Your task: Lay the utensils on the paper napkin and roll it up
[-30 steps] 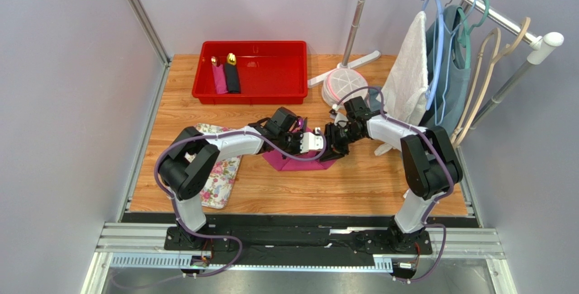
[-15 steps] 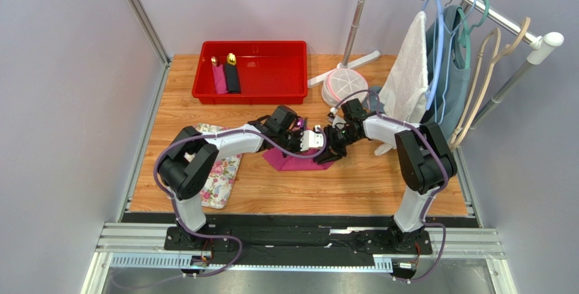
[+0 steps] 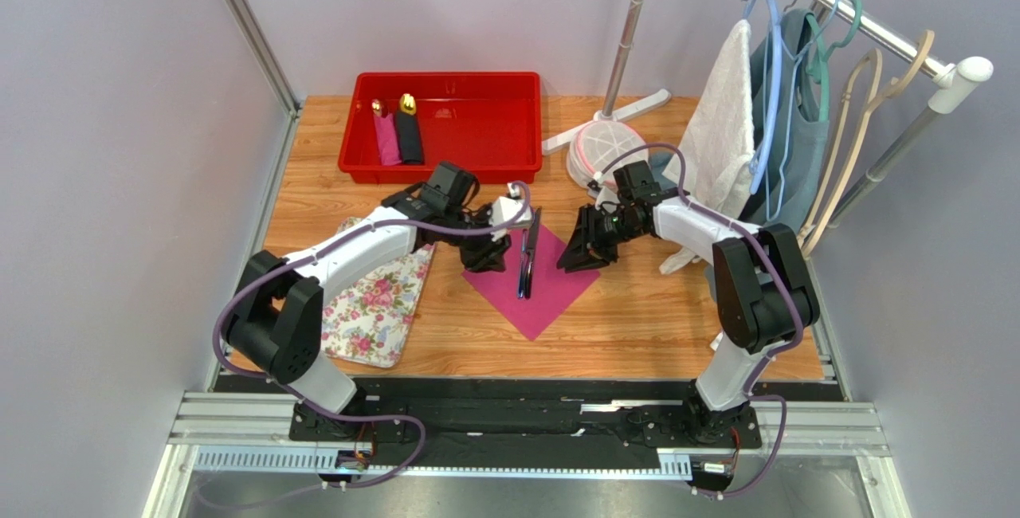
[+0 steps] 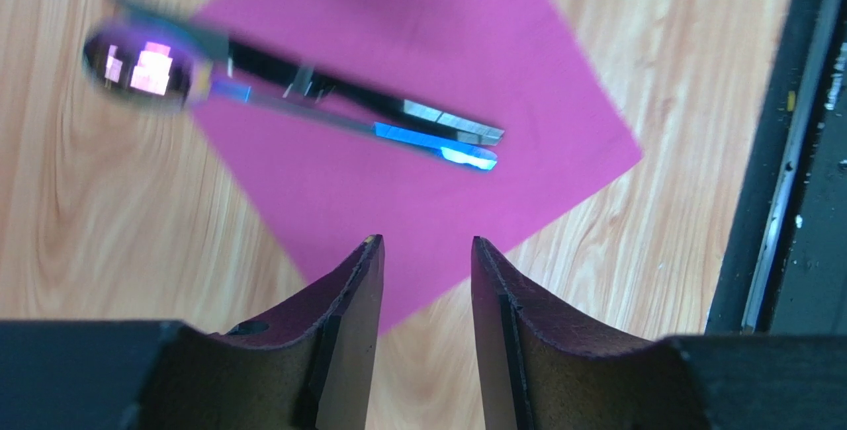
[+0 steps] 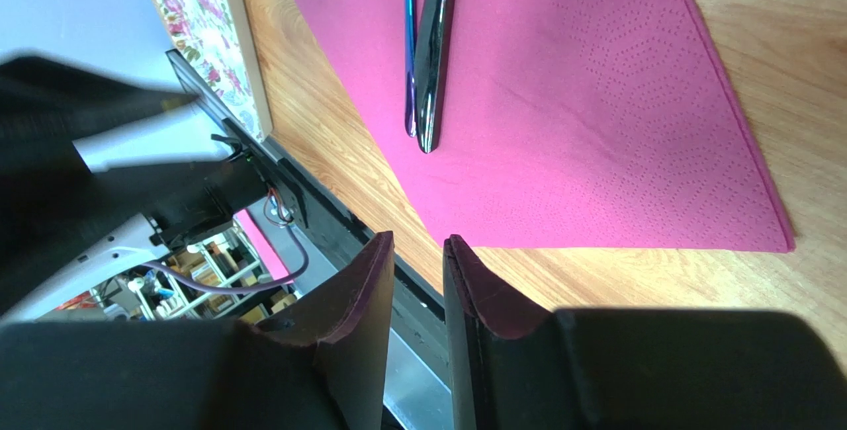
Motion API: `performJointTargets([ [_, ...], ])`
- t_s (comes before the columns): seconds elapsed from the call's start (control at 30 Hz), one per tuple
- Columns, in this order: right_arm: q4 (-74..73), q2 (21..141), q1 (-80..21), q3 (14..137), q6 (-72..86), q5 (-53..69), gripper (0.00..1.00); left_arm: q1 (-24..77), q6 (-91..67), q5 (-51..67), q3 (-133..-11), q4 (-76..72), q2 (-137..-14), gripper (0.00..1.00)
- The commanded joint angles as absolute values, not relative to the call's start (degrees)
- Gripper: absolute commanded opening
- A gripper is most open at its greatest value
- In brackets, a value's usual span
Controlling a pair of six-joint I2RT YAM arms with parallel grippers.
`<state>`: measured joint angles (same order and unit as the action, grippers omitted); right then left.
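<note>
The utensils [image 3: 527, 253] lie bundled on the flat paper napkin [image 3: 539, 291] near the middle of the table [image 3: 671, 327], so placing looks done and rolling remains; the left fingers [image 4: 358, 286] are parted and empty, the right fingers [image 5: 363, 291] narrowly apart, gripping nothing.

We are holding the left gripper [image 4: 427, 246] over the wooden table [image 4: 686, 152], its two jaws standing apart with nothing between them. The paper napkin [image 4: 418, 43] is lying flat on the wood, one corner pointing toward us. The utensils [image 4: 328, 103] are resting bundled across it, their handles ending near its middle, while the spoon bowl [image 4: 139, 65] is jutting past its left edge. A black rail [image 4: 785, 152] is running down the right side.
</note>
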<state>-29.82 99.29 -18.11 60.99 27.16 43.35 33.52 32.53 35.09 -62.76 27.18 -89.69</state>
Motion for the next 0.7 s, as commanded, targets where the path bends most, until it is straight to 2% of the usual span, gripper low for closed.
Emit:
performJointTargets([
  [0.0,-29.71,100.02,-19.42,62.05,26.37,41.66,0.29,29.36,25.59,30.87,-62.41,30.94,-90.26,0.46],
  [0.3,-30.94,102.12,-22.23,62.66,24.70,37.80,0.27,28.39,8.98,16.81,-63.54,31.55,-94.92,0.44],
  [0.67,-31.29,103.09,-24.43,62.75,23.99,35.51,0.25,27.51,-14.14,10.11,-67.06,37.79,-102.92,0.44],
])
